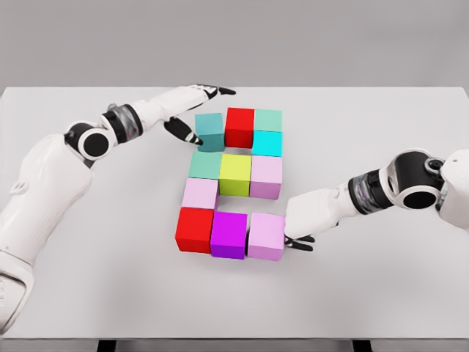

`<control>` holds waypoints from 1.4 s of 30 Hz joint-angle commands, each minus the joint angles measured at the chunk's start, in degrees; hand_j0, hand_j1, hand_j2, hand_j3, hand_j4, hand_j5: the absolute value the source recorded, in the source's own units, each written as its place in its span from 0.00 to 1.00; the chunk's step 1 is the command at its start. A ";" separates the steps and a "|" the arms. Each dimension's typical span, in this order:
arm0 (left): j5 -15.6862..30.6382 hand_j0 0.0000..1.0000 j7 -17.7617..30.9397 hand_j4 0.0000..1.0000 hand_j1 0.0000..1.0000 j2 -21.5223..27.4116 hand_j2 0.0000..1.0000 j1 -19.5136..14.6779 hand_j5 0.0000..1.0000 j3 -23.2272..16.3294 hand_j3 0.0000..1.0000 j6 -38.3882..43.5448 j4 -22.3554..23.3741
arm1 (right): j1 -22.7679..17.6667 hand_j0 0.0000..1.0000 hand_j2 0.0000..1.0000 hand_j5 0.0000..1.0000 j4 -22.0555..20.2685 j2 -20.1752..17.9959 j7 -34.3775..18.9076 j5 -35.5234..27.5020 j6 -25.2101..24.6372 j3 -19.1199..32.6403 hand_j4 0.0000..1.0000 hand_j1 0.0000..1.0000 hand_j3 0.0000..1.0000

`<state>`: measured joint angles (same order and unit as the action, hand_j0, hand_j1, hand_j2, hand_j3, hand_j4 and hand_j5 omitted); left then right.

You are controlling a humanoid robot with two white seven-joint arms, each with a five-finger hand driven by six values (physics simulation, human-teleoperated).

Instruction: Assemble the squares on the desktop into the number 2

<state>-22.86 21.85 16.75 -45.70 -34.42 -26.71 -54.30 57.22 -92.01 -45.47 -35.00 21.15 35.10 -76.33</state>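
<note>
Bottom row: red block, magenta block and pink block, side by side, nearest the frame's lower middle.
Figure: the blocks stand mid-desk, already a blocky 2.
Right hand: fingers loose against the pink block's right face, holding nothing.
Left hand: spread, touching the teal block, upper left.
Handling: probably light, rigid and smooth; push flat faces or pinch opposite sides.

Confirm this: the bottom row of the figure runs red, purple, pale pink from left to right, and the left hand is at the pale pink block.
Not quite: the right hand is at the pale pink block, as the head view shows. The bottom row does run red block, purple block, pale pink.
</note>
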 commanded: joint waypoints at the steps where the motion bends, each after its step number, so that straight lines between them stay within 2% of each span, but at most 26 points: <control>1: 0.27 1.00 -0.66 1.00 1.00 -0.31 1.00 0.00 1.00 -0.12 1.00 0.08 1.04 | 0.00 0.13 0.13 0.13 -0.01 0.20 0.00 -0.23 -0.10 0.04 0.13 0.13 0.13; 7: 0.01 1.00 -2.07 1.00 1.00 -0.58 1.00 -0.35 1.00 -0.21 1.00 0.08 2.18 | 0.00 0.13 0.13 0.13 -0.01 0.20 0.00 -0.23 -0.10 0.04 0.13 0.13 0.13; 34: -0.26 1.00 -2.25 1.00 1.00 -2.25 1.00 -2.11 1.00 -0.21 1.00 0.26 5.78 | 0.00 0.15 0.15 0.15 1.66 -0.41 0.00 -0.05 -0.10 0.39 0.15 0.15 0.15; 39: -0.26 1.00 -2.25 1.00 1.00 -2.34 1.00 -2.11 1.00 -0.21 1.00 0.26 5.96 | 0.09 0.22 0.22 0.22 1.75 -0.41 0.00 -0.05 -0.10 0.48 0.22 0.22 0.22; 40: -0.26 1.00 -2.25 1.00 1.00 -2.34 1.00 -2.11 1.00 -0.21 1.00 0.26 5.96 | 0.09 0.30 0.30 0.30 1.92 -0.41 0.00 -0.05 -0.10 0.48 0.30 0.30 0.30; 42: -0.26 1.00 -2.25 1.00 1.00 -2.34 1.00 -2.11 1.00 -0.21 1.00 0.26 5.96 | 0.00 0.51 0.51 0.51 1.93 -0.41 0.00 0.04 -0.10 0.40 0.51 0.51 0.51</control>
<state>-23.46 19.63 14.42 -47.81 -34.72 -26.53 -48.35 57.22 -90.19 -45.87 -35.01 21.37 35.11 -75.94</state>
